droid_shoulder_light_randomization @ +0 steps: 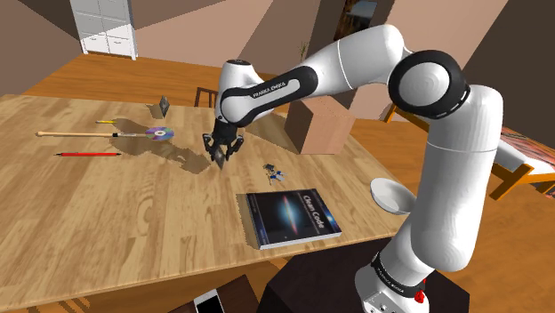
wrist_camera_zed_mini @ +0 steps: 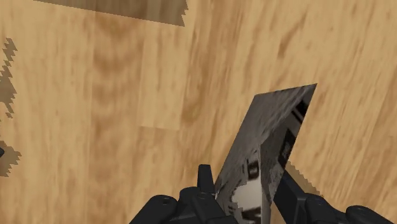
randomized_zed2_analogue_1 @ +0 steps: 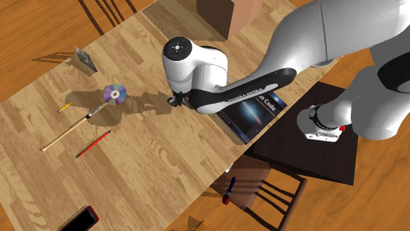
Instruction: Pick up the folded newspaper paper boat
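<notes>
My claw [wrist_camera_zed_mini: 247,183] was clamped on the newspaper paper boat [wrist_camera_zed_mini: 273,127], both fingers against its sides, over the middle of the table [droid_shoulder_light_randomization: 133,213]. Pickup step in hand. The boat appeared clear of the wood, though contact could not be excluded. Next move: a straight lift, grip kept firm.

Around our end effector [droid_shoulder_light_randomization: 220,157], clasping the paper boat [wrist_camera_zed_mini: 264,159], we find bare counter [droid_shoulder_light_randomization: 133,222] on every side; nearest stand a small blue object [droid_shoulder_light_randomization: 272,172] and the disc [droid_shoulder_light_randomization: 160,133]; the book [droid_shoulder_light_randomization: 292,218] and cardboard box [droid_shoulder_light_randomization: 322,124] lie farther off, toward the shoulder view's right.
</notes>
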You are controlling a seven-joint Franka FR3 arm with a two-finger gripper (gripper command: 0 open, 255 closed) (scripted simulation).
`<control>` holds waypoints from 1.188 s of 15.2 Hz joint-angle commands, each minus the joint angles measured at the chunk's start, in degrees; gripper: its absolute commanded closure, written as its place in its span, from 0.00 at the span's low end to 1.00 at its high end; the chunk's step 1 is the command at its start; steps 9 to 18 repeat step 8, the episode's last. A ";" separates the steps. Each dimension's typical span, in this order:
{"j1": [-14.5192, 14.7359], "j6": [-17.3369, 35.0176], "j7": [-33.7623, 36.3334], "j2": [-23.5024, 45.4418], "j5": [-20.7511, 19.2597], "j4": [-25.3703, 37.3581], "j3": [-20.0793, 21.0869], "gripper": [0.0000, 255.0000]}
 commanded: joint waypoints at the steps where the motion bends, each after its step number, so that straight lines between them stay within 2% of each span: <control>1: -0.15 -1.30 -0.21 -0.70 0.19 0.59 0.05 1.00; 6: -0.28 -4.52 -0.41 -2.55 0.60 1.99 0.24 1.00; 18: -0.29 -4.62 -0.41 -2.60 0.62 2.04 0.24 1.00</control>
